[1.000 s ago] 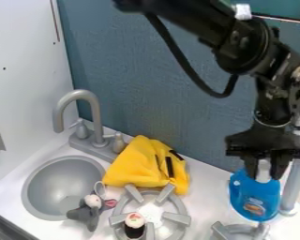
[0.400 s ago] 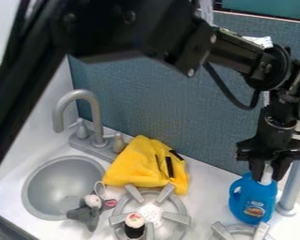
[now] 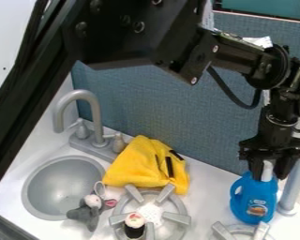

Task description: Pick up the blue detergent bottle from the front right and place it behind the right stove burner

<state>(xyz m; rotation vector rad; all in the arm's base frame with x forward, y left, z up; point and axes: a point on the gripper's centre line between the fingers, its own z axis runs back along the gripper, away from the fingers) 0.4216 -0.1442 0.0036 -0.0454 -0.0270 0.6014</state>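
Gripper [image 3: 269, 174] points down at the white cap [image 3: 266, 170] of a blue bottle [image 3: 253, 200]; how far open it is, and whether it has hold of the cap, cannot be told from this angle. Bottle: upright on the white counter [image 3: 210, 185], directly below the gripper. Grey post [image 3: 293, 190]: just right of the gripper in view. Below and slightly left of it: part of a grey burner [image 3: 222, 230]. Farther left and slightly higher in view: second burner [image 3: 183, 219], bearing a small dark item with a white-and-red top [image 3: 134, 226]. Yellow cloth [image 3: 135, 164]: well left of the gripper. Farthest left: faucet [image 3: 95, 115], sink [image 3: 58, 190], and a grey toy [image 3: 85, 216], apparently plush, at its rim.
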